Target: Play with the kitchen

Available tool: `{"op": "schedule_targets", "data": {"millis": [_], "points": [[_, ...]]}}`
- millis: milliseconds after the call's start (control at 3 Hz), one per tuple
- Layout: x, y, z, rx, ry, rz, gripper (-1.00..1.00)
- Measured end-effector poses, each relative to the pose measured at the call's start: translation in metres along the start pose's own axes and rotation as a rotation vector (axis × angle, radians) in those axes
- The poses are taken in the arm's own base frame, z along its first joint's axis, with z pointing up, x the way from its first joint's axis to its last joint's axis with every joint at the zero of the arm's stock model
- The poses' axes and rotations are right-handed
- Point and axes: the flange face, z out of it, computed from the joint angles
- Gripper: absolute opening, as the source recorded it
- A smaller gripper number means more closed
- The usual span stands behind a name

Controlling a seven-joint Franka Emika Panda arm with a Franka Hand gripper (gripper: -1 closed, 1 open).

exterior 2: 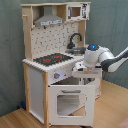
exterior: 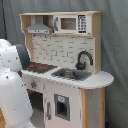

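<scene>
Grey curtain backdrop, wood floor. Kitchen (exterior 2: 55,65) fills frame centre in both exterior views. Gripper (exterior 2: 80,71) at counter front, mid-right, near knobs (exterior 2: 56,76); finger opening impossible to tell. Best approached slowly, squared to the panel.

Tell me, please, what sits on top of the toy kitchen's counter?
On the counter sit a black-red hob, a sink and a black faucet. The sink's inside is hard to make out.

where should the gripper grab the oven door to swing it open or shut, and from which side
Grip the oven door at its free right edge, near the robot's wrist, coming from the front and above. In the second exterior view the door looks swung outward, hinged at its left side, so the right edge probably gives the most leverage. A grey bar handle is visible across the top.
</scene>
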Motion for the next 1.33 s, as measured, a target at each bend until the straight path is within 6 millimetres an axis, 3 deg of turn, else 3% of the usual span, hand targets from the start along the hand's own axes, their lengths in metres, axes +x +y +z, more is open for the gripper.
{"op": "schedule_targets", "data": {"millis": [667, 1333], "points": [[-0.01, 0.012, 0.02, 0.065, 0.051, -0.078, -1.0], [0.004, 0.0, 0.06, 0.225, 0.145, -0.053, -1.0]]}}
